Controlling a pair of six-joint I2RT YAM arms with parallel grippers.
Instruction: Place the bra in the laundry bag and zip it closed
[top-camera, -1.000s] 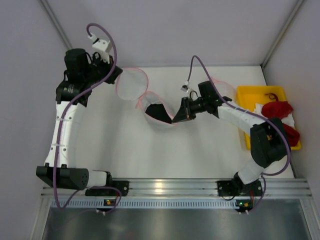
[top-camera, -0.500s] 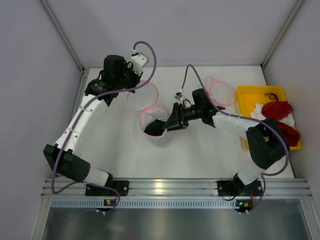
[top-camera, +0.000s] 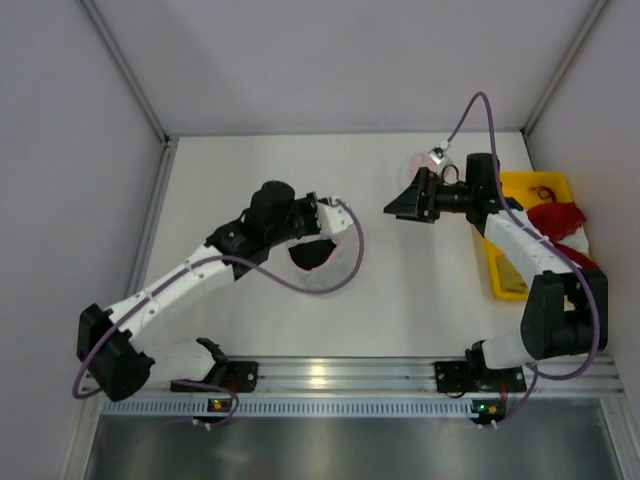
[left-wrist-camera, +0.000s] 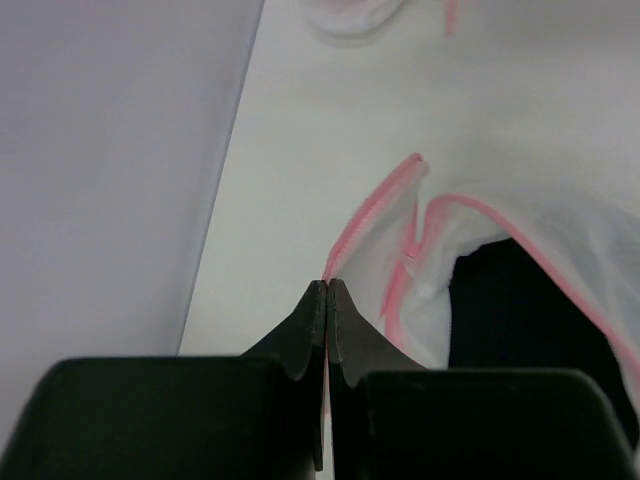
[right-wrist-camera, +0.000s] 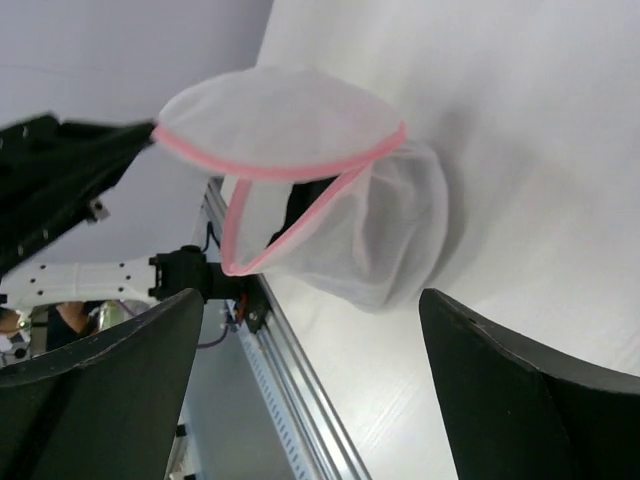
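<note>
Left gripper (left-wrist-camera: 327, 288): jaws pressed together, pinching the pink zip trim at the rim of the laundry bag (right-wrist-camera: 380, 230).
Laundry bag: just ahead and right of those fingertips, upper flap raised, mouth gaping.
Bra (left-wrist-camera: 520, 330): black, inside the bag, right of the left fingertips. It seems fully in, though the mesh blurs its edges.
Right gripper (top-camera: 393, 208): jaws spread wide, holding nothing, facing the bag's mouth from well apart.
Yellow tray (top-camera: 545, 182): behind the right wrist, red garments (top-camera: 556, 216) in it.

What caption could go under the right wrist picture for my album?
Open right hand faces the mesh laundry bag, its flap held up by the left hand, black bra inside.
</note>
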